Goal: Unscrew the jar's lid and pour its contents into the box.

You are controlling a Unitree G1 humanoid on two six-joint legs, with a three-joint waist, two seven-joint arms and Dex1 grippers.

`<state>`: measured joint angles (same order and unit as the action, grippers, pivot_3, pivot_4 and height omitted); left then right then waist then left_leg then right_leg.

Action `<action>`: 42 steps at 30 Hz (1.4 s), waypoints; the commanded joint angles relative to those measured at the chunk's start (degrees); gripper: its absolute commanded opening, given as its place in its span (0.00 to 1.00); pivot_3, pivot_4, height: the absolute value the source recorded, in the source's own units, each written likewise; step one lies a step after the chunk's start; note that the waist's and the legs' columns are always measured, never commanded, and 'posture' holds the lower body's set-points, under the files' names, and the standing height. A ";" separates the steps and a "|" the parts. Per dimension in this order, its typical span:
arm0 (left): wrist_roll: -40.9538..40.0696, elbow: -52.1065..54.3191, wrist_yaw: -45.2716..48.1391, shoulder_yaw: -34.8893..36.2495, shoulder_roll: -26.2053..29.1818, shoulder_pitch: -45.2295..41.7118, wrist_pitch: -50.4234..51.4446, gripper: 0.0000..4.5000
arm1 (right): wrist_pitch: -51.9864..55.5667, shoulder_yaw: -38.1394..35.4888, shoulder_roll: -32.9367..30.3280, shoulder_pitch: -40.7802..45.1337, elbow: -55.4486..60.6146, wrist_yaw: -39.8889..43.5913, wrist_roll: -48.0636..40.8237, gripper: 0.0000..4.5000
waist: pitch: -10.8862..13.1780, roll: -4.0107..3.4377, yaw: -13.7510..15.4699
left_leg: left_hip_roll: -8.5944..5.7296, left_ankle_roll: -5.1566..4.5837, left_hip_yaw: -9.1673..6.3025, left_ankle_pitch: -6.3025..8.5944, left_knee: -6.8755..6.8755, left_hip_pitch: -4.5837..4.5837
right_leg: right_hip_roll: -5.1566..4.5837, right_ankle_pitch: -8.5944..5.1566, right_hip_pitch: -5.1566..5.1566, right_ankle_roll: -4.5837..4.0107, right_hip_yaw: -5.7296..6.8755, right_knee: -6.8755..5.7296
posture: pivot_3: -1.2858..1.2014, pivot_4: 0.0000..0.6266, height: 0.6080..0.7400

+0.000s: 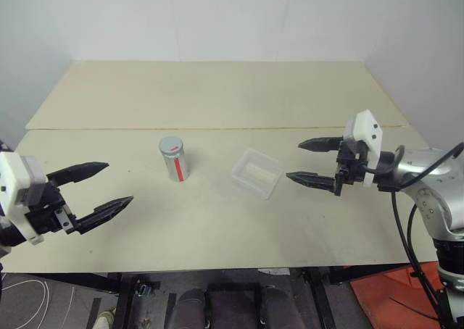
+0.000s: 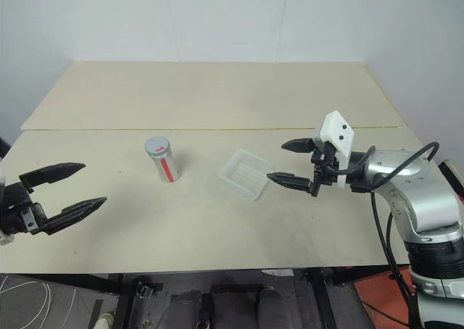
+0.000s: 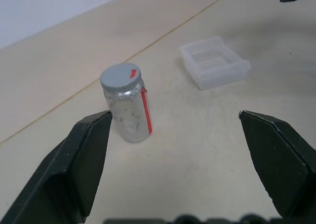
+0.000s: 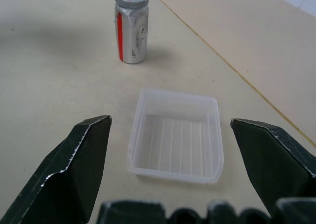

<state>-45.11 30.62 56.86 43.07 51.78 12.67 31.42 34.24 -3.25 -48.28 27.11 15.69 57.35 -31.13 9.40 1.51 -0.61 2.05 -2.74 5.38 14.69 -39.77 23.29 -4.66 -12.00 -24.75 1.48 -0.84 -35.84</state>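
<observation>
Here the jar (image 1: 174, 158) stands apart between both grippers' spread, empty fingers (image 1: 101, 213)

Your two head cameras look forward and down from above the table (image 1: 217, 227), sharing nearly the same scene of jar (image 1: 174, 159) and box (image 1: 257, 173). Each wrist camera sits low and close, looking between its own fingers; both share the jar and box from opposite sides.
</observation>
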 commanded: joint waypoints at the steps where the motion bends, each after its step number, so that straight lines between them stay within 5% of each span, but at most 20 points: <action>1: -0.19 0.45 -0.55 -1.61 0.05 -1.25 -0.64 0.99 | -1.25 -1.20 0.27 0.76 1.70 -0.27 -0.12 1.00 | 0.00 0.00 -0.01 | 0.00 0.00 0.00 0.00 0.00 0.00 | 0.00 0.00 0.00 0.00 0.00 0.00 | 0.52 0.24 1.00; 11: 3.81 2.38 -13.38 -14.23 -6.68 -6.93 0.18 0.99 | -1.44 -0.17 0.46 3.19 1.74 1.20 0.49 1.00 | 0.00 0.00 0.12 | -0.02 0.00 -0.01 0.00 0.00 -0.03 | 0.00 0.02 0.05 0.01 -0.01 -0.03 | 0.52 0.24 1.00; 23: 15.26 4.05 -39.23 -33.24 -25.10 -15.73 4.72 0.99 | -2.31 0.34 0.44 5.09 0.84 2.54 2.07 1.00 | 0.00 0.02 0.61 | -0.10 -0.01 -0.14 0.00 -0.03 -0.02 | -0.03 0.05 0.15 0.04 0.00 -0.01 | 0.52 0.24 1.00; 42: 45.12 -4.91 -64.59 -49.95 -44.81 -21.10 -1.56 0.99 | -0.75 -3.83 -3.83 2.44 4.32 2.63 -0.30 1.00 | 0.01 0.04 1.26 | -0.16 -0.03 -0.27 0.00 -0.05 -0.03 | -0.05 0.06 0.27 0.06 0.04 0.04 | 0.52 0.24 1.00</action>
<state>-2.21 25.48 -5.89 -6.47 7.76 -7.16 31.22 33.15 -4.06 -51.03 29.38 18.14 60.01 -30.58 9.41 1.56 0.65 1.90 -2.78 5.11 14.69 -39.82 23.27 -4.71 -11.94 -24.48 1.55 -0.79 -35.79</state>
